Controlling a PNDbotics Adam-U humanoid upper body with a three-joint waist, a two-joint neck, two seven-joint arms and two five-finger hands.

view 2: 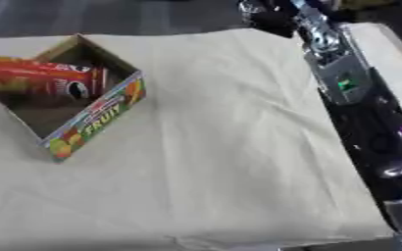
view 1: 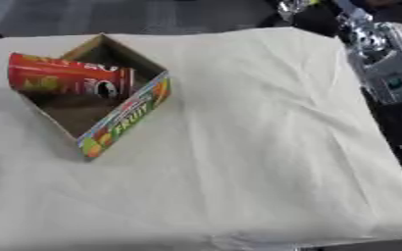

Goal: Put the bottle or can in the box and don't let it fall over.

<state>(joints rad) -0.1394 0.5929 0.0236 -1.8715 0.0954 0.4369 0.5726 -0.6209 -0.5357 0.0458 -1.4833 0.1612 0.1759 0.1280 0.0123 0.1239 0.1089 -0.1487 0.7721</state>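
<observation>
Soft cloth, a shiny can, a cardboard box

My worktop [view 1: 238, 162] wears a matt, creased cream cloth. The red can [view 1: 67, 76] looks smooth and glossy. The box [view 1: 123, 120] is brown cardboard inside with shiny printed paper outside. My arm [view 2: 341, 78] is silver metal and black plastic.

— Where is there room to pass?

— Across the middle and near part of the counter [view 1: 238, 162]; the cream cloth [view 1: 264, 98] lies bare there, only creased.

— And what blocks the way?

— The box [view 1: 123, 120] sits at the left, turned cornerwise, its printed wall facing the open cloth. A red can [view 1: 67, 76] lies on its side across the box, one end jutting over the left rim, so the opening is partly filled.

— The right side?

— The right arm [view 2: 341, 78] runs along the counter's right edge, from the far corner down toward the near one.
</observation>
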